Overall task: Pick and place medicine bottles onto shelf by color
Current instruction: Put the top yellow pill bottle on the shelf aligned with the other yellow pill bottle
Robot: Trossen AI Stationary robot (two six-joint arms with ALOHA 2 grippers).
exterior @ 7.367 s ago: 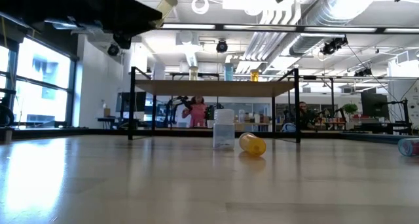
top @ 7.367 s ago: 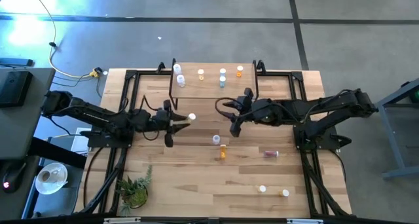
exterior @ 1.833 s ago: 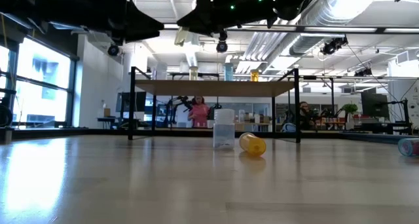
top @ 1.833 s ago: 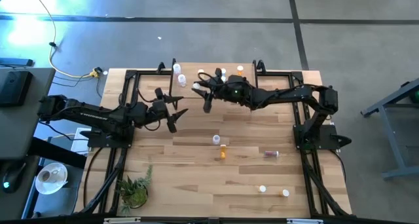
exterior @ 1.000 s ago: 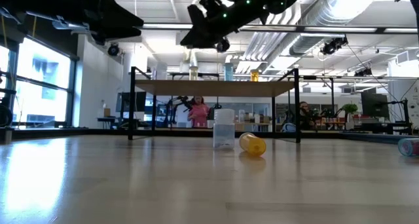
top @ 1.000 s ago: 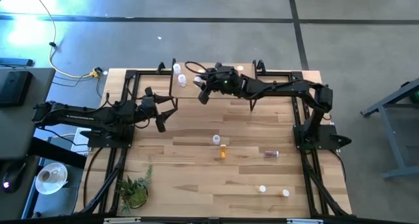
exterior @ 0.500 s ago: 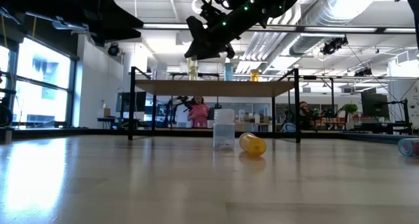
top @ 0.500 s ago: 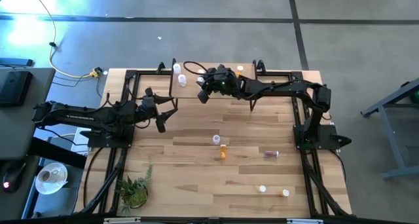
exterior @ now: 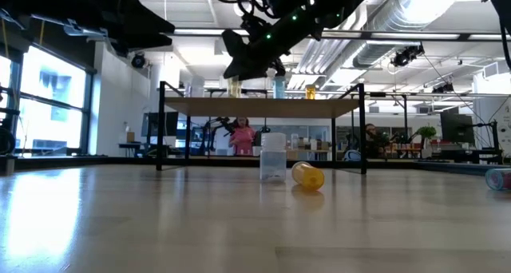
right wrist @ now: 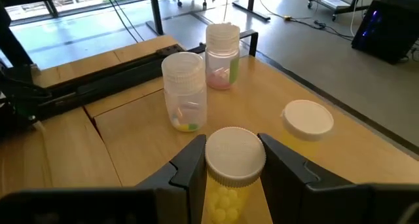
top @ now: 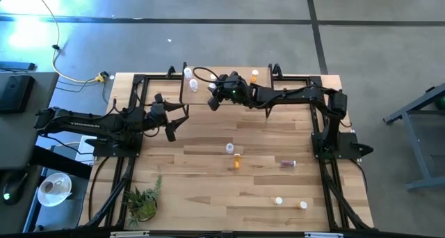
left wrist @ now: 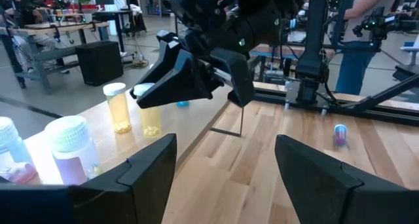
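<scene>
My right gripper (top: 213, 93) hangs over the left part of the shelf (top: 264, 81), shut on a pale yellow medicine bottle (right wrist: 234, 164) with a white cap. Another yellow bottle (left wrist: 118, 107) stands on its base right beside it. A clear bottle (right wrist: 185, 90) and a pinkish one (right wrist: 222, 54) stand at the shelf's left end. My left gripper (top: 172, 120) waits open above the table's left part, nothing between its fingers (left wrist: 147, 165). My right gripper pinches the yellow bottle between its two fingers (right wrist: 191, 164), on the sides of the white cap (right wrist: 236, 155). The fingers slant down from the table's right side. The bottle (left wrist: 150, 112) stands upright below them, its base at the shelf top; whether it rests there I cannot tell.
On the table in front of the shelf, a clear bottle (top: 229, 148) stands upright, while an orange one (top: 236, 161) and a pinkish one (top: 287, 163) lie on their sides. Two more (top: 279, 200) (top: 303, 205) sit near the front right. A small plant (top: 144, 203) stands front left.
My right gripper has come down over the shelf's left part, moving toward the shelf and the table's left edge. It has closed on the yellow bottle.
</scene>
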